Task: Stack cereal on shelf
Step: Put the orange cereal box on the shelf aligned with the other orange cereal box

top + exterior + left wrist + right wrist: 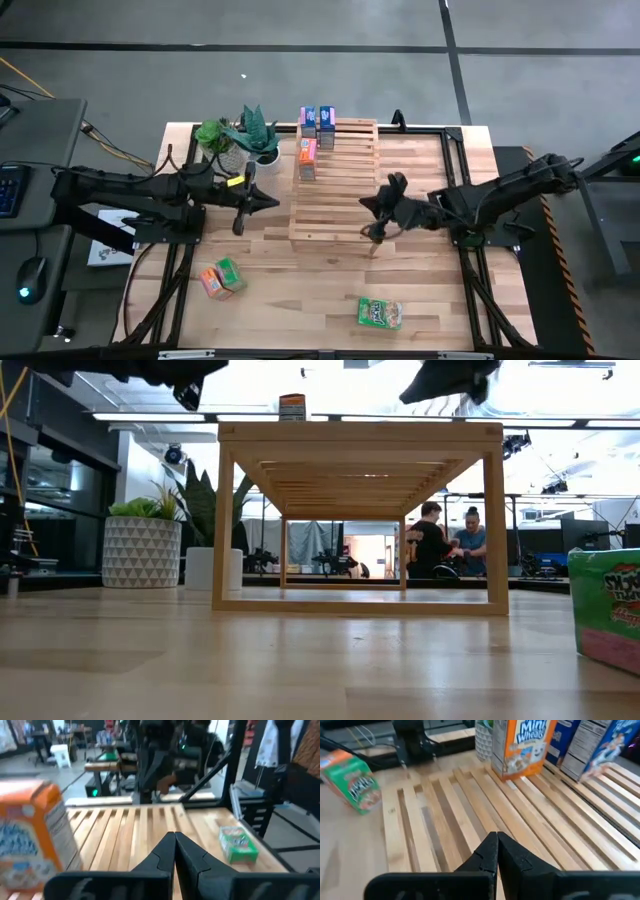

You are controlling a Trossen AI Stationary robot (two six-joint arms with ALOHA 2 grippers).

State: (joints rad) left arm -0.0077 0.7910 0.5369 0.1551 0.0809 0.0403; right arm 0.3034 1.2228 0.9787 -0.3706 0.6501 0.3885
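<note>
Both arms reach inward above the slatted light-wood shelf (333,180), left gripper (272,203) and right gripper (367,203) each with jaws pressed together, empty. 3 cardboard cereal boxes stand on the shelf beyond the jaws: 2 blue boxes (318,121) and 1 orange box (307,160). 3 more lie on the table (300,290) nearer than the jaws: a green-and-orange pair (221,279) and a single green box (380,313).

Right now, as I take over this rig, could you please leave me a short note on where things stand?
Left gripper: shut, empty, at the shelf's left edge.
Right gripper: shut, empty, over the shelf's right side.
Done: two blue boxes and one orange box stand on the shelf's far left part.
Left: an orange box and a green box sit together on the table, front left; another green box lies front right. All three need shelving.
</note>
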